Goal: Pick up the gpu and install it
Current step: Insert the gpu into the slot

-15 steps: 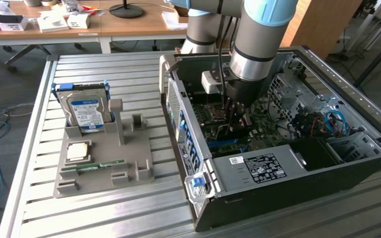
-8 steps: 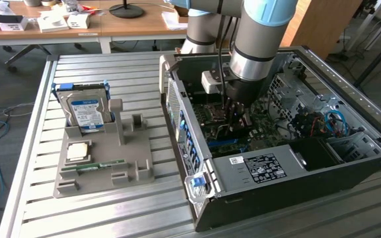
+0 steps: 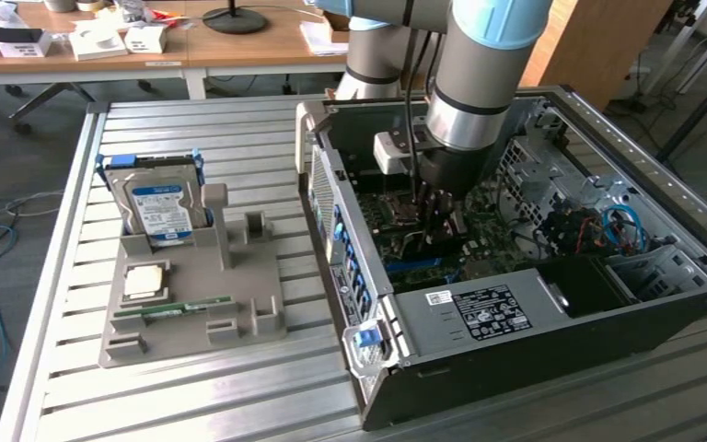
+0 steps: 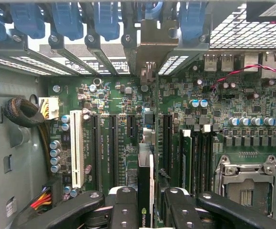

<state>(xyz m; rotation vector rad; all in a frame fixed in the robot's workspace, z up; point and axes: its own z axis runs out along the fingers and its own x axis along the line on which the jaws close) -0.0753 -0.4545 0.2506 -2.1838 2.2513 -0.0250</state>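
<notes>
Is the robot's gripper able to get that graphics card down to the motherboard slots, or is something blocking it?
Probably yes: the gripper holds the gpu edge-on just above the motherboard, nothing between.

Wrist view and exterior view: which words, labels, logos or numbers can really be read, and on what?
Green logo mark on the edge of the dark, thin gpu card held in the black gripper: "NVIDIA" legible beside it.
Blue-white label on the boxy silver hard drive: too small.
White sticker on the black power supply box: too blurred.
Green motherboard print: unreadable.
</notes>
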